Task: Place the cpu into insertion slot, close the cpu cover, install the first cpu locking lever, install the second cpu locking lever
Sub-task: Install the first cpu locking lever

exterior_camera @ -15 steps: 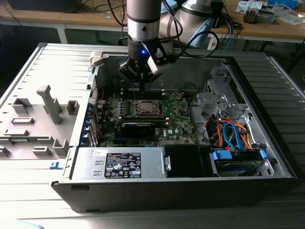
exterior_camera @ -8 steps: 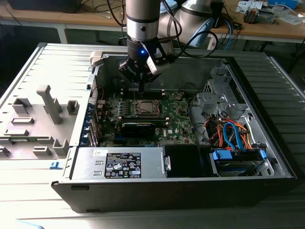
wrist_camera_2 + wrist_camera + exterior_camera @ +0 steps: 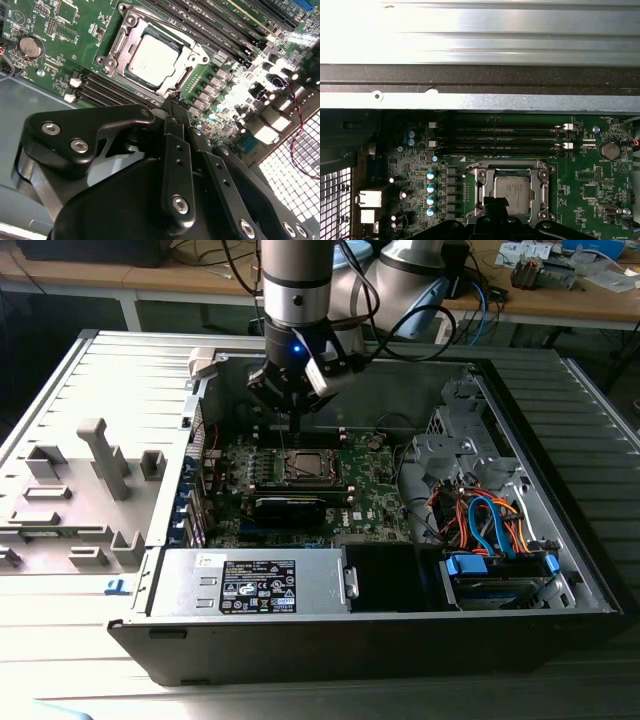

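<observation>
Silver-topped cpu (image 3: 152, 60): seated in the insertion slot (image 3: 472, 197) on the green motherboard (image 3: 592, 177), seen in both wrist views.
Cpu cover (image 3: 192, 55): down, framing the chip.
Claw (image 3: 172, 107): fingers pressed together, holding nothing, tips just beside the socket's edge.
Surroundings: open computer case (image 3: 560, 540), grey power supply (image 3: 250, 580).

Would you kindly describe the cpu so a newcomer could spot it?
Inside the open computer case, find the green motherboard. Beneath the gripper sits the cpu, a flat silvery square framed by the cpu cover; nearby chips are small and black.
</observation>
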You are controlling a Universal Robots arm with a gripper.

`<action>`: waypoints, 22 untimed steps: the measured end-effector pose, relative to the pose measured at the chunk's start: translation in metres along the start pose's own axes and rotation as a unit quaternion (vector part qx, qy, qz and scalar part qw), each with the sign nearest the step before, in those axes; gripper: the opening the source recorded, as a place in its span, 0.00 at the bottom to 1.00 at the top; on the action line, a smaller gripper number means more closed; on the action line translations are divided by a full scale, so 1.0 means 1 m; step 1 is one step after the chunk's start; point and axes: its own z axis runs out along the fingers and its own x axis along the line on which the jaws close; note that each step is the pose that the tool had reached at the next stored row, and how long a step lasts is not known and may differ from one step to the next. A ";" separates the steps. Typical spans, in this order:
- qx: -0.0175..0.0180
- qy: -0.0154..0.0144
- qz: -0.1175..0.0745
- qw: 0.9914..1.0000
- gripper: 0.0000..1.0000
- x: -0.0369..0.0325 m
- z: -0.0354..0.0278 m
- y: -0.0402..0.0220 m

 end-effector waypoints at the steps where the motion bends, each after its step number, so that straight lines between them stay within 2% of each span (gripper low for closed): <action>1: 0.000 0.000 0.000 1.000 0.11 0.0002 0.0000 0.0000; 22: 0.000 0.000 0.000 1.000 0.11 0.0057 0.0017 0.0015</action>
